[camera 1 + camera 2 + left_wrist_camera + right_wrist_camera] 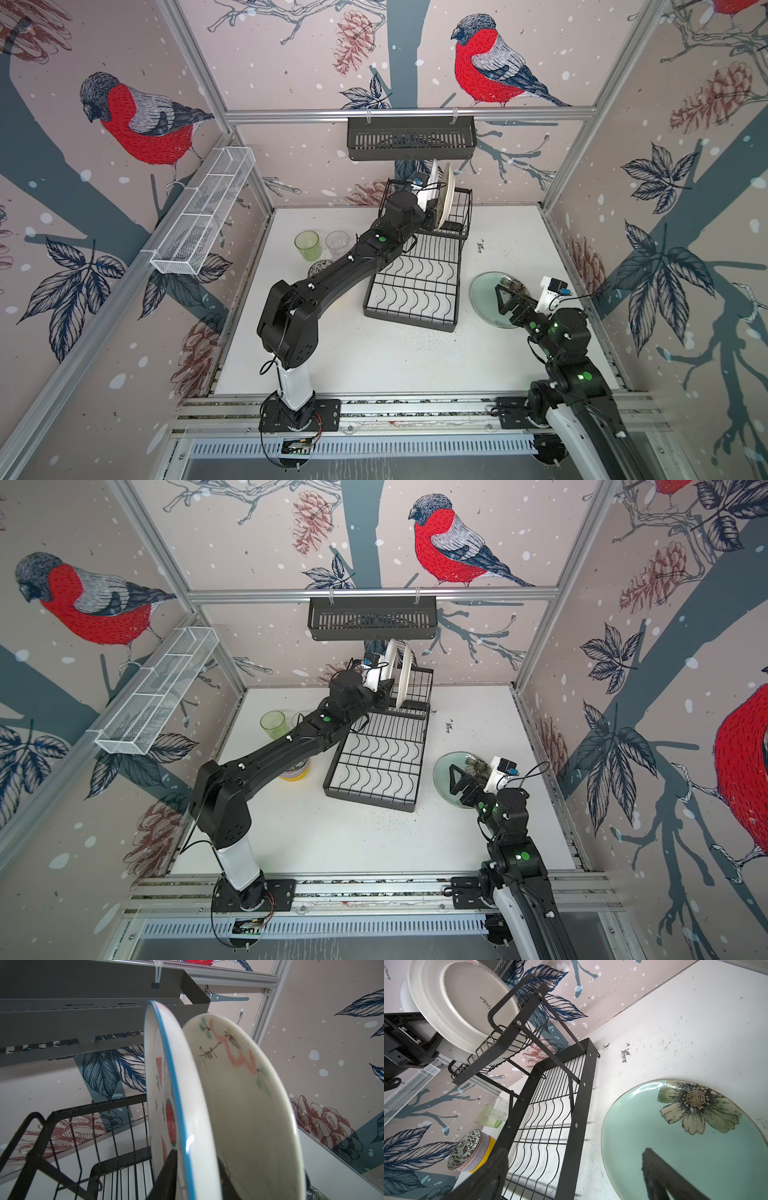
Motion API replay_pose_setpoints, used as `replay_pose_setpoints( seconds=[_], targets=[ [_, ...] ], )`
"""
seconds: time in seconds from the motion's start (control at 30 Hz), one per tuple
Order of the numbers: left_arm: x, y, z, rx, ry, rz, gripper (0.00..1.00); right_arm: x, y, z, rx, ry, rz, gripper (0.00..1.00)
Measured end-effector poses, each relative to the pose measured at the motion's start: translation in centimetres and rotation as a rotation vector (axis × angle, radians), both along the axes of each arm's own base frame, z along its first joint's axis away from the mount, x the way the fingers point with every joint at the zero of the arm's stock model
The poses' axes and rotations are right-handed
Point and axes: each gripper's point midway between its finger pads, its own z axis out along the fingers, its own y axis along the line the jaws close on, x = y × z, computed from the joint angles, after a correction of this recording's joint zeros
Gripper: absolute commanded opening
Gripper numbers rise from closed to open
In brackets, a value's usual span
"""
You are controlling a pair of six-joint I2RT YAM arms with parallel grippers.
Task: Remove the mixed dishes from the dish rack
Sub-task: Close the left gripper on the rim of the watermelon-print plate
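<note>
Up at the far tier of the dish rack (419, 266), the left end effector (193, 1176) narrows around the fruit-patterned plate (166, 1084), which touches the cream plate (245, 1095) and could drag it out.

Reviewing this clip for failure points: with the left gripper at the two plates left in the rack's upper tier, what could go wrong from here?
1. The fruit-patterned plate and the cream plate stand very close together, perhaps touching; pulling one may drag or tip the other.
2. The left gripper straddles only the fruit plate's lower rim, so the plate could pivot or slip.
3. The wall basket hangs just above, leaving little lift clearance.
</note>
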Motion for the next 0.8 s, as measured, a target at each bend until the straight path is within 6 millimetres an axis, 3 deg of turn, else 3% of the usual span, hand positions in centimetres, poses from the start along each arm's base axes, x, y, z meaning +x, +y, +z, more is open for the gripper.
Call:
replay_pose_setpoints(
  seconds=[0.33,0.47,0.8],
  targets=[
    [0.44,0.21,0.02,0.003,0.007,0.025,0.11,-0.04,-0.38,-0.35,-0.006,0.016,-0.019,0.99],
    [0.46,0.23,0.04,0.004,0.007,0.027,0.01,0.0,-0.49,-0.35,-0.007,0.016,-0.025,1.0],
    [-0.27,0.9,0.61,0.009,0.028,0.035,0.0,0.11,-0.8,0.38,-0.007,0.002,-0.04,1.0]
  ],
)
